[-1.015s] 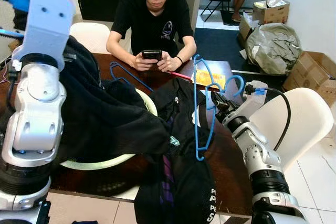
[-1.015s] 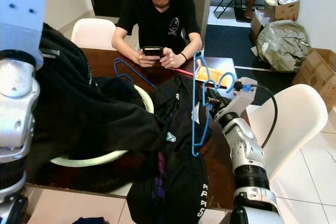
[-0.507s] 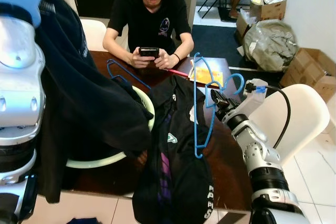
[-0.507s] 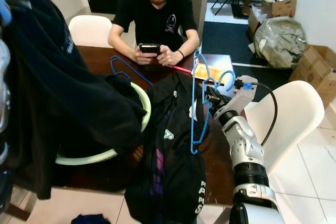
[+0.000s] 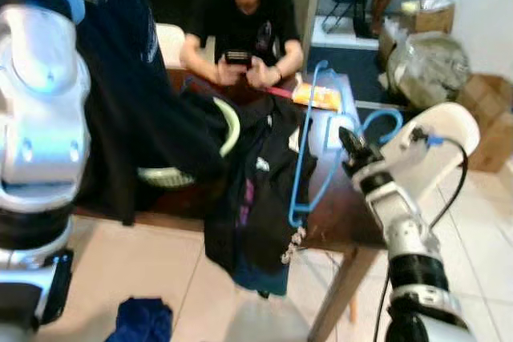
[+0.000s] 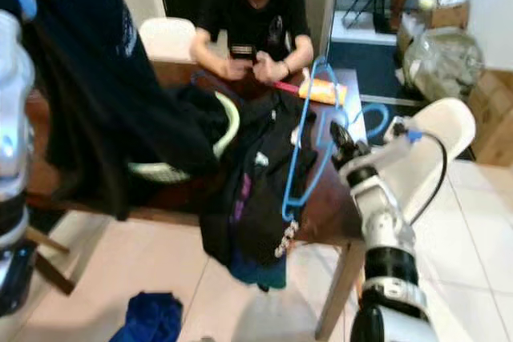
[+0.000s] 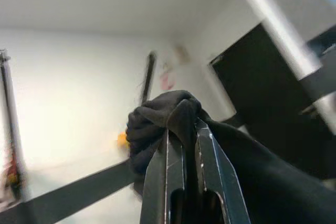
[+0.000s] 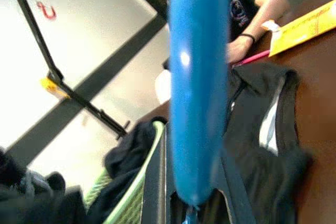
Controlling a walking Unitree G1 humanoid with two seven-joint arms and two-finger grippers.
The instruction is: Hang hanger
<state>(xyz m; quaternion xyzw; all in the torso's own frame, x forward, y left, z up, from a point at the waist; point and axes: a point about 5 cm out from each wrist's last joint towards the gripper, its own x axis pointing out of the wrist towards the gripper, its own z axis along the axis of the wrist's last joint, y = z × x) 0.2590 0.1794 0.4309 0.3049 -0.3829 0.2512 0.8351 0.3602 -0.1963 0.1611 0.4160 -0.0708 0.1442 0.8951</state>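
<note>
Nearest, on the floor at the left, lies a blue cloth [image 5: 143, 319]. Above it the left gripper [image 7: 182, 129] is raised high, its jaws clamped on a fold of a dark garment [image 5: 132, 94] that hangs down in front of the left arm. On the right, the right gripper [image 5: 349, 143] holds the blue hanger [image 5: 309, 146] upright over the near edge of the counter [image 5: 341, 218], jaws closed on its bar, the hook curling to the right. Just left of the hanger, a black shirt [image 5: 260, 190] spills over the counter's edge beside a pale green basket [image 5: 192, 158]. At the far side a person [image 5: 244, 26] sits looking at a phone.

The step in hand looks like backing away from the table with garment and hanger. To do it well, I judge the hanger should be kept level and steady while the garment is carried along apart from it, both grips firm so neither slips.
</note>
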